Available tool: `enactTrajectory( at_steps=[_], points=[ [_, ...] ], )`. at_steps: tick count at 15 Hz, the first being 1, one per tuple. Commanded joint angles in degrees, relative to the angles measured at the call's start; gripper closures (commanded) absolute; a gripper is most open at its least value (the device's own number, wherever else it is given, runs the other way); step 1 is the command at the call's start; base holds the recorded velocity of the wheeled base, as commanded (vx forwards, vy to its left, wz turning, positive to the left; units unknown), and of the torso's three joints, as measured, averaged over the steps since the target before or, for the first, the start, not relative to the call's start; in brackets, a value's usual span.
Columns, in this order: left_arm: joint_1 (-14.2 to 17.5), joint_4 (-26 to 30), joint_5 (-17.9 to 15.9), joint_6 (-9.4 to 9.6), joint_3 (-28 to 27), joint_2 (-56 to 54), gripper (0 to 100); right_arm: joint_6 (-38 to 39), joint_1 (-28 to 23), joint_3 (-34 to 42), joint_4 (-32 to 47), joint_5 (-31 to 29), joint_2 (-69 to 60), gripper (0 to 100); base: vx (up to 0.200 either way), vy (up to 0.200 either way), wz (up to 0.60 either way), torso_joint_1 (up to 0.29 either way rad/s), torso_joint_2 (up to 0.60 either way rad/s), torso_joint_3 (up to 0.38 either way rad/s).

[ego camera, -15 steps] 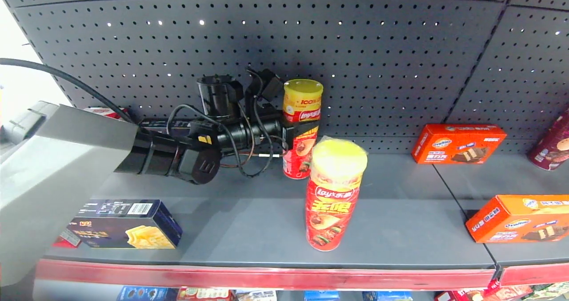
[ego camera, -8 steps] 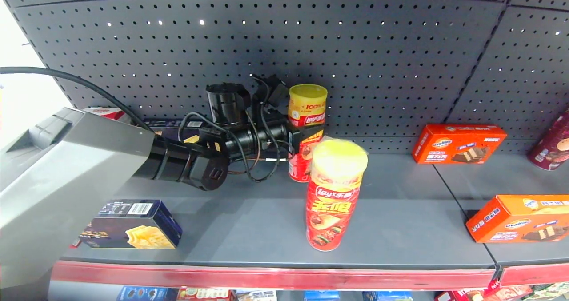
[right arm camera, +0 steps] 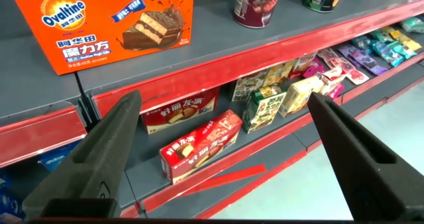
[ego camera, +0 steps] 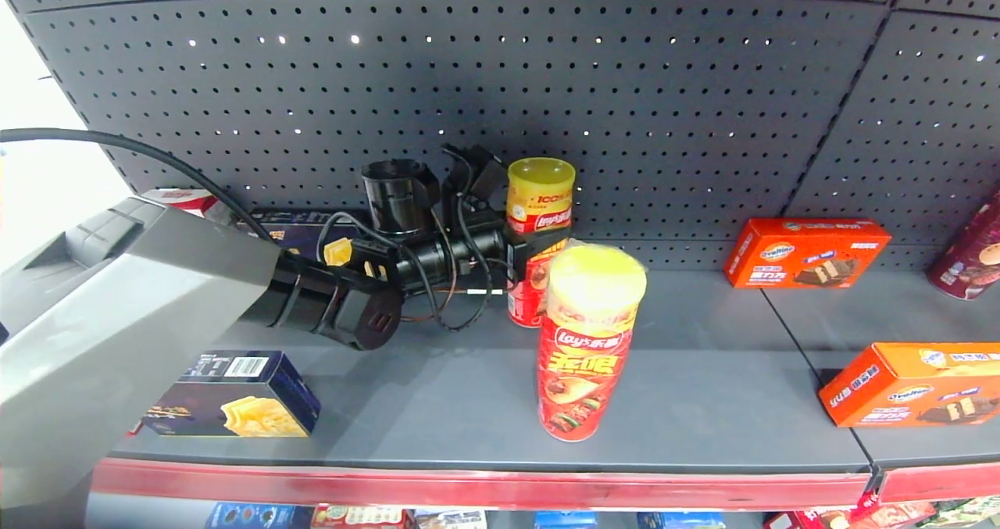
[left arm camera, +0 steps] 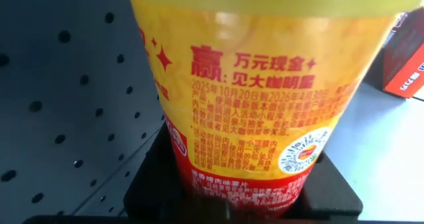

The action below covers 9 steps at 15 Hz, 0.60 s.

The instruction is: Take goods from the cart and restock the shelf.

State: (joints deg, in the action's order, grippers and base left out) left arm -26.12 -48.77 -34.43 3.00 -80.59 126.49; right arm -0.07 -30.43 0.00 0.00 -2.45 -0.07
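The left gripper (ego camera: 530, 251) is clamped on the middle of a chip can (ego camera: 540, 193), which stands upright at the back edge of the shelf (ego camera: 437, 412), close to the perforated back panel (ego camera: 469, 83) — whether its base touches the shelf I cannot tell. A second chip can (ego camera: 587, 341) stands just in front, toward the front edge. Two risks, as I judge them: letting go with the base off the shelf would let the tall can drop and topple, and drawing the arm out carelessly could clip the front can and send it over the edge. The right gripper (right arm camera: 225, 98) hangs with fingers wide apart, holding nothing, beside the lower shelves (right arm camera: 212, 35).
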Motion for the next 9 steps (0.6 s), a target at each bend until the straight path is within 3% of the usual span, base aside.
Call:
enactTrajectory(
  at_steps=[1, 2, 3, 6, 9],
  points=[
    [-0.24, -0.97, 0.06, -0.01, 0.96, -0.28, 100, -0.01, -0.07, 0.0, 0.0, -0.01, 0.07, 0, 0.0, 0.0, 0.0, 0.0, 0.0, 0.0],
    [-0.24, -1.15, 0.06, 0.17, 0.96, -0.28, 100, -0.01, -0.07, 0.0, 0.0, -0.01, 0.07, 0, 0.0, 0.0, 0.0, 0.0, 0.0, 0.0],
    [-0.24, -1.24, 0.06, 0.43, 0.96, -0.28, 0, -0.01, -0.07, 0.0, 0.0, -0.01, 0.07, 0, 0.0, 0.0, 0.0, 0.0, 0.0, 0.0],
    [0.02, -1.32, 0.15, 0.43, 1.58, -0.45, 0, -0.01, -0.07, 0.0, 0.0, 0.08, 0.07, 0, 0.0, 0.0, 0.0, 0.0, 0.0, 0.0],
    [0.46, -3.17, 0.06, 0.43, 7.55, -4.06, 0, -0.01, -0.07, 0.0, 0.0, 0.08, 0.07, 0, 0.0, 0.0, 0.0, 0.0, 0.0, 0.0]
  ],
)
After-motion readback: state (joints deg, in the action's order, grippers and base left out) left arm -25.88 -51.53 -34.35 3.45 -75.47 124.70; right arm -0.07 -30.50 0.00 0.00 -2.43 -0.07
